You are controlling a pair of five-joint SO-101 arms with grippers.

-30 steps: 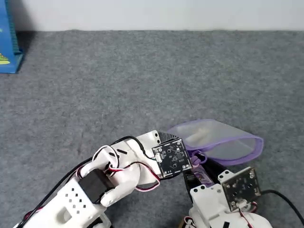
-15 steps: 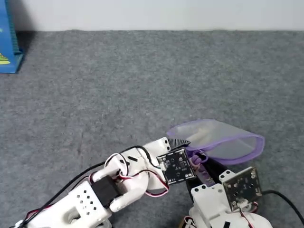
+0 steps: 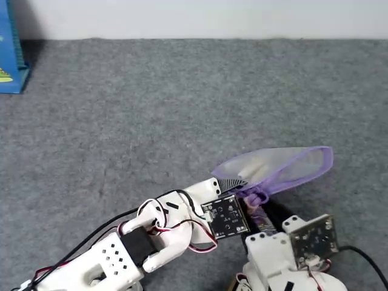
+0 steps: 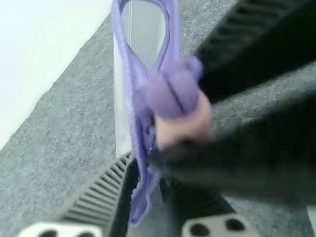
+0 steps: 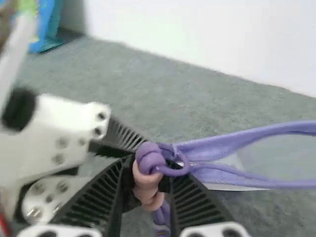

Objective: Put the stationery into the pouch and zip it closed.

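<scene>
The pouch (image 3: pixel 279 165), translucent with purple trim, is stretched out and tilted above the grey mat. A pale shape shows faintly through its wall. My left gripper (image 3: pixel 237 185) is shut on the purple edge at the pouch's near end, and the trim (image 4: pixel 140 192) runs between its ribbed fingers. My right gripper (image 3: pixel 257 209) sits just beside it, shut on the pinkish zip pull (image 5: pixel 148 185) with its knotted purple cord (image 5: pixel 150 158). In the left wrist view the pull (image 4: pixel 182 123) is pinched in the dark fingers of the right gripper. The two grippers nearly touch.
A blue box (image 3: pixel 11 54) stands at the far left against the white wall (image 3: pixel 194 18). Grey mat (image 3: pixel 151 109) stretches wide behind and left of the pouch. Both arms crowd the near edge.
The pouch's far end has risen and the pouch has been pulled taut. The left arm has shifted nearer and to the right, closer to the right gripper.
</scene>
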